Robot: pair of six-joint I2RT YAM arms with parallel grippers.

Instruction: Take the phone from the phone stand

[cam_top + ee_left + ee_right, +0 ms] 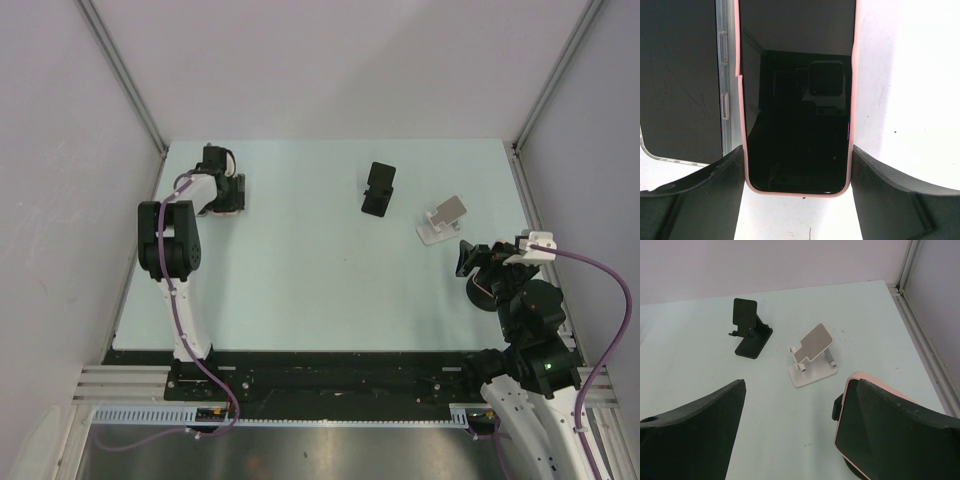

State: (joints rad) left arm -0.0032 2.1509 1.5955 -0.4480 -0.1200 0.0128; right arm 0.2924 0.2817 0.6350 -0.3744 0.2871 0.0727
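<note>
Left pincer (797,150) clamps pink phone (797,100) edge-to-edge, right pincer (800,385) gapes wide; left should lay it flat before releasing.

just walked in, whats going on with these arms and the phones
The left gripper is closed on the sides of a pink-cased phone with a dark screen, beside a clear-cased phone at the far left of the pale table. The right gripper stands wide open, a second pink-cased phone resting by its right finger, not clamped. The black folding phone stand and the white phone stand are both empty.
</note>
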